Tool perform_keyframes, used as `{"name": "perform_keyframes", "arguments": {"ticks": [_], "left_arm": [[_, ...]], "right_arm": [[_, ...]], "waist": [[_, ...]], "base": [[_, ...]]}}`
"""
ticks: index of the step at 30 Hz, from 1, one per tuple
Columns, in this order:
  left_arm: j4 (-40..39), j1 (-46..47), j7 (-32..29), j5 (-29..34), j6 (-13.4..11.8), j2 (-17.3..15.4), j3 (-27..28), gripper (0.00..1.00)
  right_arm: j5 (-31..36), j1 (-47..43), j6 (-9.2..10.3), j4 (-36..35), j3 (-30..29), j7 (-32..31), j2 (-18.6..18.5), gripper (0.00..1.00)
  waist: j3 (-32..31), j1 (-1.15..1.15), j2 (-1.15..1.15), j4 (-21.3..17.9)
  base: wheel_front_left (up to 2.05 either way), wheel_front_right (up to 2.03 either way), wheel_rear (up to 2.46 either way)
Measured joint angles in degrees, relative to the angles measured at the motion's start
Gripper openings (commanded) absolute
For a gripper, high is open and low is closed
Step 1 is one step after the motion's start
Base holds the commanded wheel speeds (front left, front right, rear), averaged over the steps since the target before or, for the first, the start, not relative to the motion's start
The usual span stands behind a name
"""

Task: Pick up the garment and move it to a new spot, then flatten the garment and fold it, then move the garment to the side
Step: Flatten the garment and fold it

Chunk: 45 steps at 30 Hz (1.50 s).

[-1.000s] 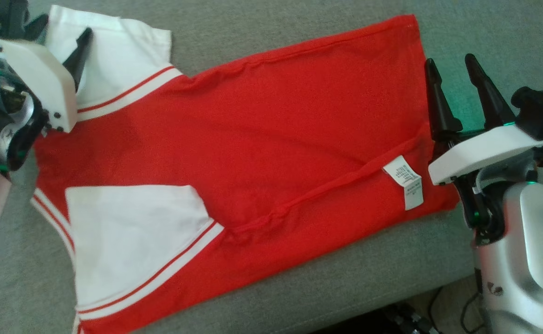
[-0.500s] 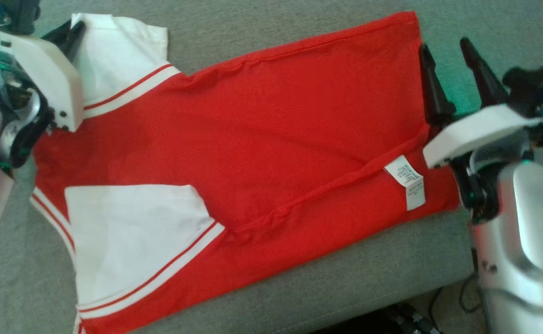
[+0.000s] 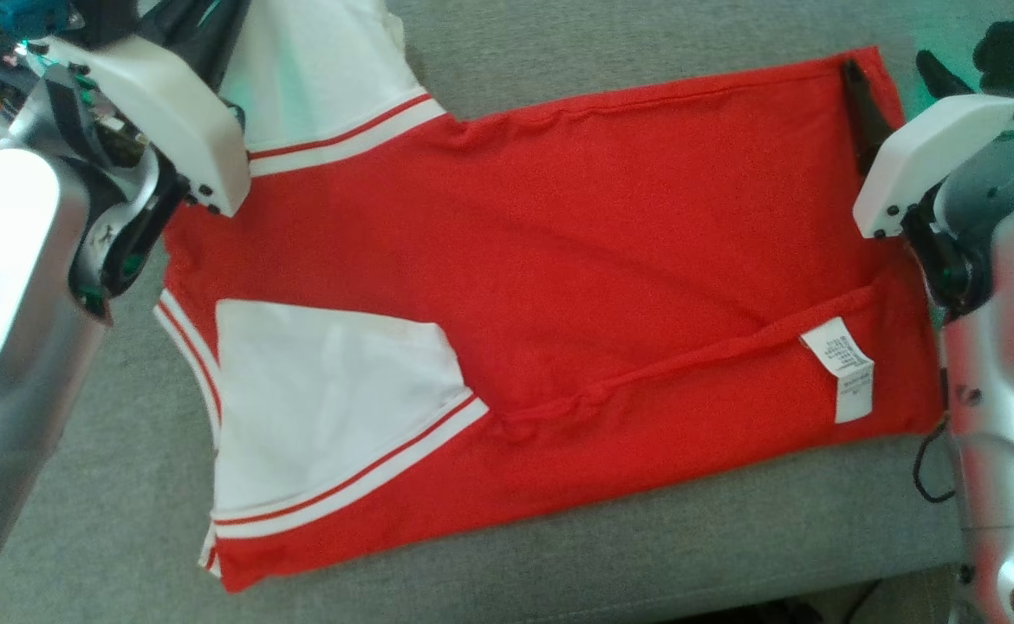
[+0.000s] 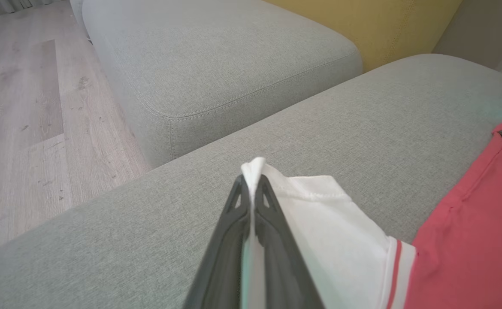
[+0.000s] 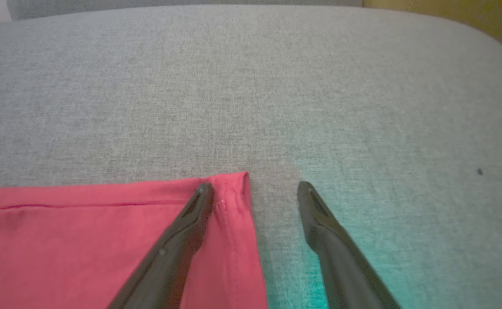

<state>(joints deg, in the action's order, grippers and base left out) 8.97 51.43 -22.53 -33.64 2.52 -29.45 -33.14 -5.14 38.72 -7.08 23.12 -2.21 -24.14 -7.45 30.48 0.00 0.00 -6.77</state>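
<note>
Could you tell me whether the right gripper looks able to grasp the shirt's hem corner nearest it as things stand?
Probably yes: the right gripper is open and straddles the shirt at that corner, one finger over the red fabric, the other over bare sofa, with nothing else between them.

Since a second ago the head camera has shifted, the left tool [image 4: 251, 183], formerly spread beside the white sleeve [image 4: 319, 214], now pinches its outer edge, and the right tool [image 5: 255, 186], formerly wholly off the garment [image 3: 602, 243] on the sofa seat [image 5: 251, 86], has advanced toward the seat's far edge, one finger [image 5: 178, 240] now over the red hem's [image 5: 234, 189] corner.
</note>
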Motion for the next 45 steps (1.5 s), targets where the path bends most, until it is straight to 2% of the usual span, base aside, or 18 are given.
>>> {"name": "perform_keyframes", "arguments": {"ticks": [1,2,3,4,5,6,7,8,9,10,18,22,30,34,40,43,44,45], "left_arm": [[-0.3,0.0,0.1,0.0,0.0,0.2,-0.1,0.00],[-0.6,-0.1,0.5,0.0,0.0,0.3,-0.1,0.00],[-0.9,-0.1,0.5,0.0,0.0,0.4,-0.1,0.00],[-1.2,-0.1,0.5,0.0,-0.2,0.5,-0.2,0.00],[-1.6,-0.2,0.5,0.0,-0.2,0.6,-0.2,0.00],[-1.9,-0.2,0.5,0.0,-0.3,0.7,-0.3,0.00],[-2.0,-0.2,0.6,0.0,-0.3,0.9,-0.3,0.00],[-2.1,-0.2,0.7,0.0,-0.3,0.9,-0.4,0.00],[-2.2,-0.3,0.9,0.0,-0.5,0.9,-0.4,0.00],[-2.2,-0.4,1.0,0.0,-0.5,0.9,-0.4,0.00],[-3.2,-2.4,4.0,-0.4,-0.6,0.8,-0.2,0.00],[-6.0,-6.6,6.1,-1.9,-0.6,0.9,-0.3,0.00],[-13.2,-22.0,11.0,-3.7,-3.4,0.5,-1.0,0.00],[-15.7,-30.8,14.1,-4.4,-5.9,0.3,-1.9,0.00],[-14.2,-39.7,19.5,-5.6,-8.2,2.1,-2.9,0.00],[-10.6,-42.8,23.5,-5.7,-8.4,5.3,-4.4,0.00],[-9.5,-43.4,24.4,-5.7,-8.6,5.7,-4.5,0.00],[-8.5,-43.8,25.0,-5.7,-8.6,5.8,-4.7,0.00]], "right_arm": [[-0.4,0.2,0.00,0.7,0.0,-0.6,-0.1,1.00],[-0.9,0.5,0.00,1.2,0.0,-1.3,-0.3,0.89],[-1.4,0.9,0.00,1.6,0.0,-2.1,-0.6,0.71],[-1.8,1.2,0.00,1.7,0.1,-2.7,-0.9,0.71],[-2.4,1.4,0.00,1.9,0.2,-3.1,-1.0,0.63],[-3.1,1.6,0.00,2.1,0.4,-3.5,-1.1,0.48],[-3.8,1.8,0.00,2.4,0.6,-3.9,-1.1,0.42],[-4.5,1.9,0.00,2.5,0.8,-4.2,-1.2,0.31],[-5.1,1.9,0.00,2.6,1.1,-4.5,-1.3,0.12],[-5.6,1.9,0.00,2.6,1.4,-4.6,-1.4,0.00],[-5.4,1.6,0.00,2.6,1.5,2.1,-2.0,0.00],[-5.4,-1.1,0.00,1.5,1.9,4.9,-2.4,0.00],[-5.6,-12.4,0.00,-1.9,-0.1,8.7,-2.6,0.00],[-5.6,-18.5,0.00,-5.1,-3.3,9.3,-2.0,0.00],[-5.3,-24.7,0.00,-7.4,-6.5,9.5,0.5,0.00],[-5.3,-26.7,0.00,-8.6,-7.9,10.1,1.8,0.00],[-5.3,-27.1,0.00,-8.7,-8.0,10.2,1.9,0.10],[-5.3,-27.7,0.00,-8.7,-8.1,10.7,2.1,0.43]], "waist": [[0.0,0.00,0.00,0.4],[-0.1,0.00,0.00,0.8],[-0.1,0.00,0.00,1.1],[-0.2,0.00,0.00,1.3],[-0.2,0.00,0.00,1.4],[-0.3,0.00,0.00,1.6],[-0.3,0.00,0.00,1.7],[-0.4,0.00,0.00,1.8],[-0.4,0.00,0.00,1.8],[-0.5,0.00,0.00,1.9],[-2.7,0.00,0.00,2.2],[-5.2,0.00,0.00,2.8],[-10.8,-0.01,0.00,4.5],[-13.9,-0.02,0.01,5.7],[-16.9,-0.02,0.01,7.0],[-18.2,-0.01,0.00,7.2],[-18.4,-0.01,0.00,7.2],[-18.6,-0.01,0.01,7.1]], "base": [[0.00,0.00,0.00],[0.00,0.00,0.00],[0.00,0.00,0.00],[0.00,0.00,0.00],[0.00,0.00,0.00],[0.00,0.00,0.00],[0.00,0.00,0.00],[0.00,0.00,0.00],[0.00,0.00,0.00],[0.00,0.00,0.00],[0.00,0.00,0.00],[0.00,0.00,0.00],[0.00,0.00,0.00],[0.00,0.00,0.00],[0.00,0.00,0.00],[0.00,0.00,0.00],[0.00,0.00,0.00],[0.00,0.00,0.00]]}}
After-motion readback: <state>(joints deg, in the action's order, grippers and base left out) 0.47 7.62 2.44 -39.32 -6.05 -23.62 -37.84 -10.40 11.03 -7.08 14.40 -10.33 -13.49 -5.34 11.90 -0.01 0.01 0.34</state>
